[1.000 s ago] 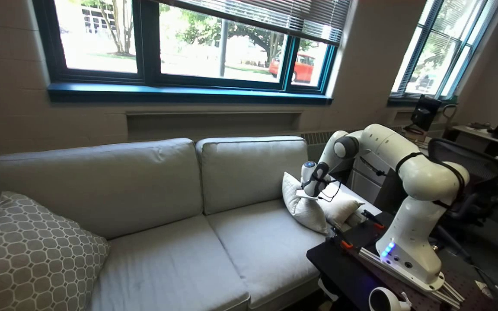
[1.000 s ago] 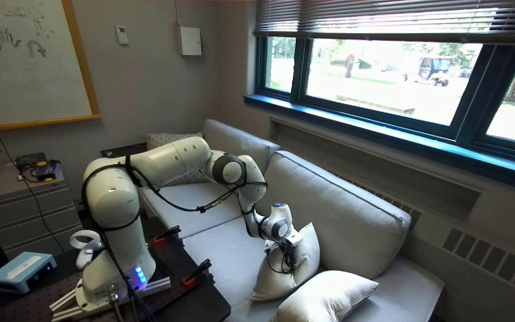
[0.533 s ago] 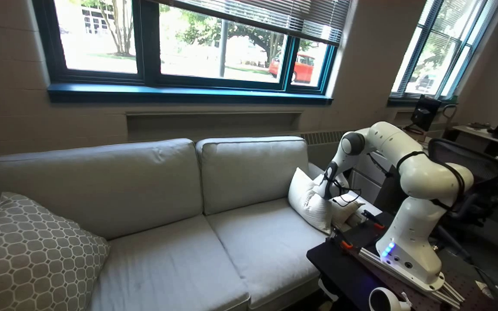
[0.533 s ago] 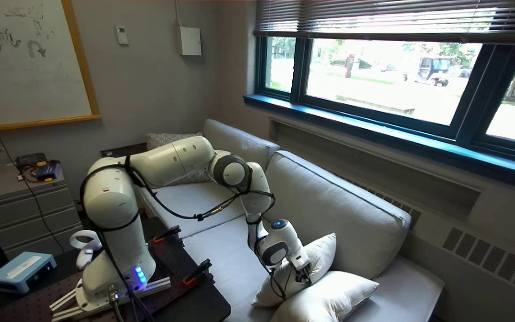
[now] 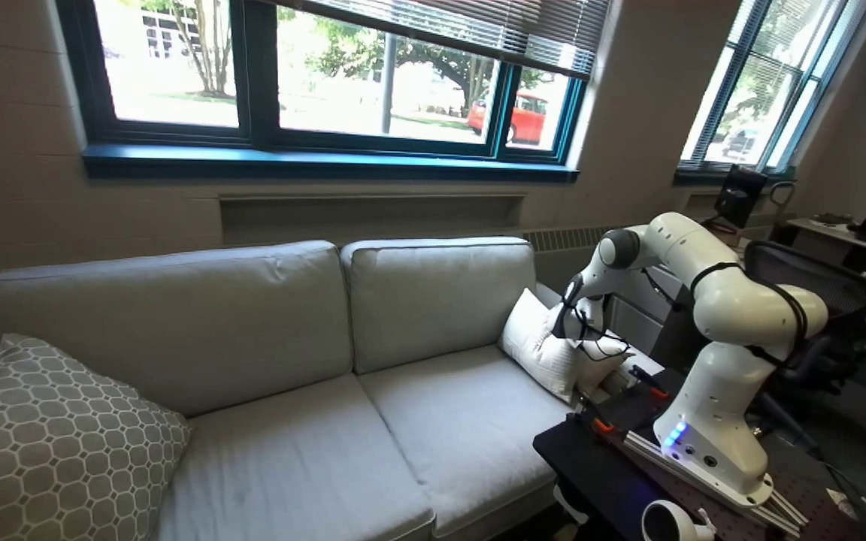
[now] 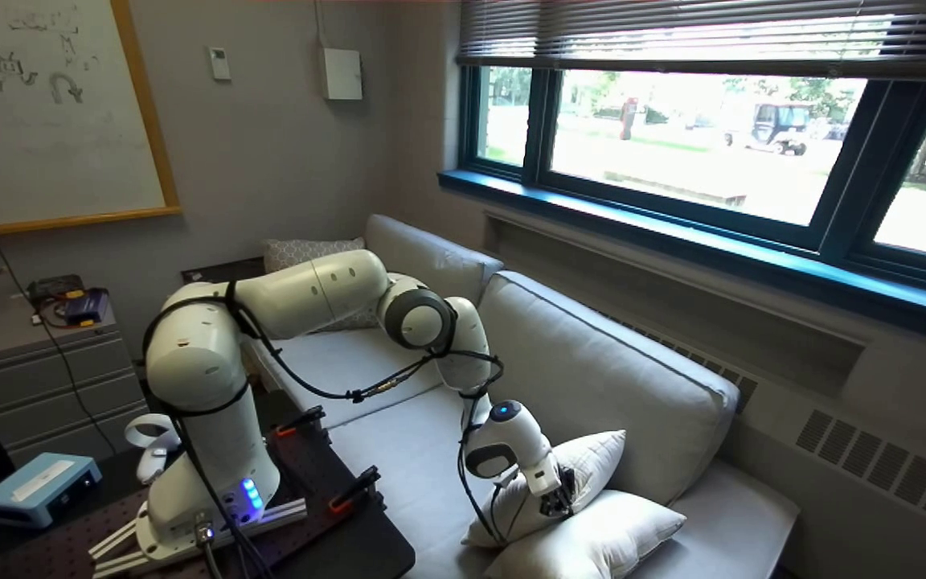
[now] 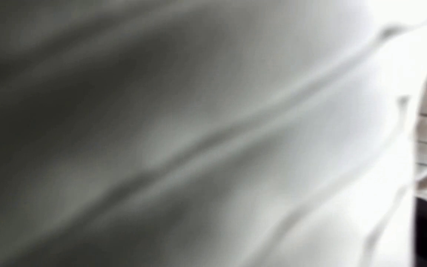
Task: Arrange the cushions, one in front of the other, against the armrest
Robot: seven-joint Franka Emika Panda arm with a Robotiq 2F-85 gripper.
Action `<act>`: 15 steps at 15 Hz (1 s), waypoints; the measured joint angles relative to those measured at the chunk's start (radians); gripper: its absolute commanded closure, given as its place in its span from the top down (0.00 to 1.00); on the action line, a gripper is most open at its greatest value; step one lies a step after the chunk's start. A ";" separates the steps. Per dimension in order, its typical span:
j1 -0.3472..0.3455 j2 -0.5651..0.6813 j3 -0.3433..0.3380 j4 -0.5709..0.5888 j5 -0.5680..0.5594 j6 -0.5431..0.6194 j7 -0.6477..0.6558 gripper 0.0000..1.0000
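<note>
A long light grey fabric sofa (image 5: 283,458) spreads over the left and centre of an exterior view, two upright grey back cushions (image 5: 440,300) along its rear. A large grey pillow with a white lattice pattern (image 5: 57,443) leans at the lower left of that frame. Across the upper part, a wide window in a dark teal frame (image 5: 258,83) lets in bright daylight.

In an exterior view, a whiteboard edged in yellow-brown wood (image 6: 45,161) hangs at upper left, with a grey drawer cabinet (image 6: 45,386) below it. A white jointed robot arm (image 6: 302,297) rises from a black table (image 6: 342,523) at lower left and reaches to the lower centre.

There a plain cream-white puffy square cushion (image 6: 596,462) stands tilted on the sofa. A matching cream-white square cushion (image 6: 592,535), at the bottom of the frame, lies between it and the low, wide padded light grey armrest (image 6: 740,519) at lower right; whether it touches the armrest is hard to tell.

The black-fingered gripper (image 6: 558,498) is at the face of the tilted cushion, just above the matching one, its fingers pressed together. Whether cloth is caught between them cannot be told. Blurred, creased pale fabric (image 7: 198,148) fills most of the wrist view.
</note>
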 measured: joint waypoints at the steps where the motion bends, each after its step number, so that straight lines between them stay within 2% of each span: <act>1: 0.015 0.003 -0.010 0.014 0.057 -0.003 -0.001 0.02; 3: 0.054 0.009 -0.036 0.024 0.173 -0.003 -0.001 0.02; 7: 0.169 0.053 -0.131 0.032 0.400 -0.001 0.000 0.02; 8: 0.177 0.063 -0.128 0.036 0.425 0.000 0.001 0.02; 11: 0.104 0.064 0.007 0.092 0.386 0.004 0.006 0.03; 12: 0.093 0.064 0.028 0.109 0.391 0.003 -0.002 0.03; 13: 0.108 0.068 0.012 0.115 0.422 0.002 -0.006 0.02; 15: 0.171 0.088 -0.065 0.114 0.500 0.002 0.004 0.02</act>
